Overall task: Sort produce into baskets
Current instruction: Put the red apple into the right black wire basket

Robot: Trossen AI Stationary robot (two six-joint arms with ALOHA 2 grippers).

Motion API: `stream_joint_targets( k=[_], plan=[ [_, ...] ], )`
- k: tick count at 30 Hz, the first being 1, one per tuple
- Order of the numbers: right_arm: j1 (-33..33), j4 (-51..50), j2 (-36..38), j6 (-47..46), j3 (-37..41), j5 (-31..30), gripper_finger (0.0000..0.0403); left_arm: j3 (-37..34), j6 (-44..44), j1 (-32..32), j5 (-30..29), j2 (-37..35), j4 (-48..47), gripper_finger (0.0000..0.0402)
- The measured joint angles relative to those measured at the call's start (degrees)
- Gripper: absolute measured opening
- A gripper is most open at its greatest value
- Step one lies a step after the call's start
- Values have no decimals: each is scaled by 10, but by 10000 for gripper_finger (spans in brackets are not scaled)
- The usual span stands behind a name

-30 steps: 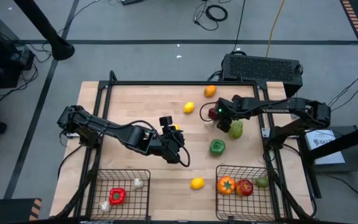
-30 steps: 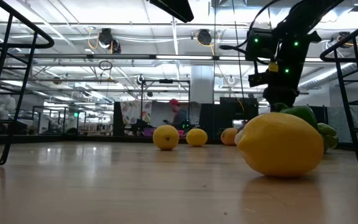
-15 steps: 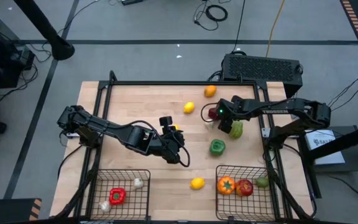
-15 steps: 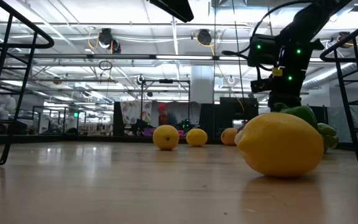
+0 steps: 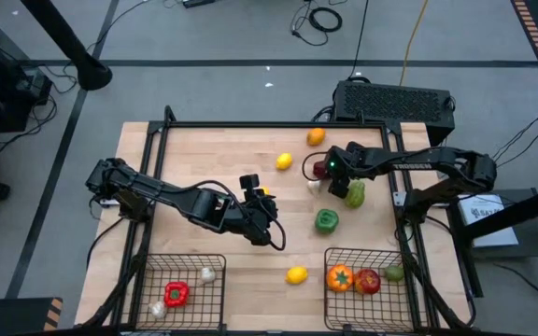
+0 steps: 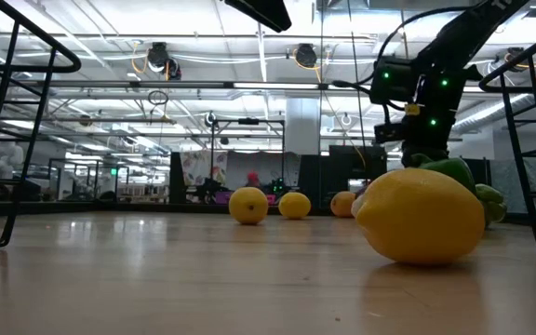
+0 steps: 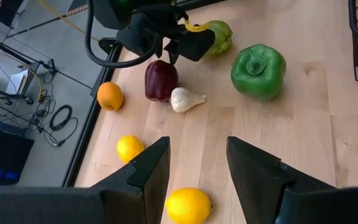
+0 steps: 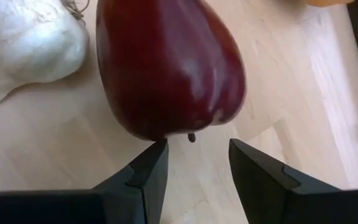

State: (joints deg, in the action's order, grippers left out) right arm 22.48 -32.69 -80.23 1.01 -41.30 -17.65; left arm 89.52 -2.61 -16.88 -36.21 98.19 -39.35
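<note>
A dark red pepper (image 8: 169,68) lies on the counter (image 5: 213,154) at far right, a white garlic bulb (image 8: 27,40) just beside it. The right claw (image 8: 192,165) hovers at the pepper, its fingers spread, pinching nothing. The left claw (image 7: 197,162) waits mid-counter, likewise spread and empty, over a lemon (image 7: 188,205). Two wire baskets (image 5: 367,280) sit at the near edge.

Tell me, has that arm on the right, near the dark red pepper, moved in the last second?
Yes, slightly. In the low view the right gripper has shifted a little downward against the big near lemon, which stayed put. It hovers open by the dark red pepper.
</note>
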Motion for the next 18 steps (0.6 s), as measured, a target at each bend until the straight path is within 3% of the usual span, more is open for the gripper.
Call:
stream_joint_targets(
  k=[12,18],
  plan=[
    [0,36,-43,23,0,15,161,0,2,0,0,0,-3,166],
    [0,59,-43,34,0,15,120,0,5,0,0,0,-3,166]
  ],
)
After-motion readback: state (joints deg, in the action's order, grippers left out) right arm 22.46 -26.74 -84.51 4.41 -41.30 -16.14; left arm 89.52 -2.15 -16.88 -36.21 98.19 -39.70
